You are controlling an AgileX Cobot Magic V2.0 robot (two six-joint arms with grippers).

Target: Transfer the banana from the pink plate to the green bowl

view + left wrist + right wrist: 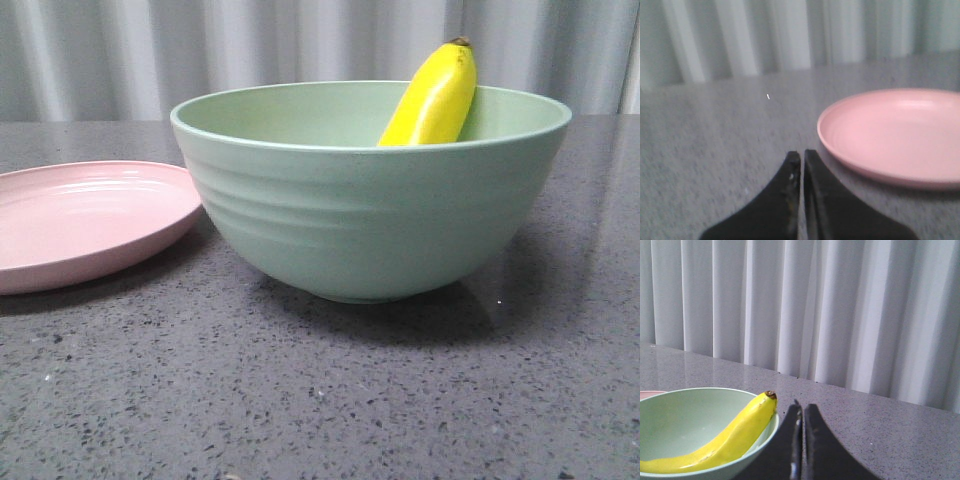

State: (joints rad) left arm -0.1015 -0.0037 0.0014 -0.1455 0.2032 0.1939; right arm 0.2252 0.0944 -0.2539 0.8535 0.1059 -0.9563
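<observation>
The yellow banana [434, 97] lies in the green bowl [370, 215], its stem end leaning on the far right rim and sticking above it. The pink plate [85, 222] sits left of the bowl and holds nothing. No gripper shows in the front view. In the right wrist view my right gripper [803, 407] is shut and empty, just beside the bowl [675, 417] near the banana [725, 440] stem. In the left wrist view my left gripper [802, 155] is shut and empty over the table, beside the plate [895, 132].
The dark speckled stone tabletop [320, 400] runs under everything. A pale pleated curtain [300, 45] hangs behind the table's far edge.
</observation>
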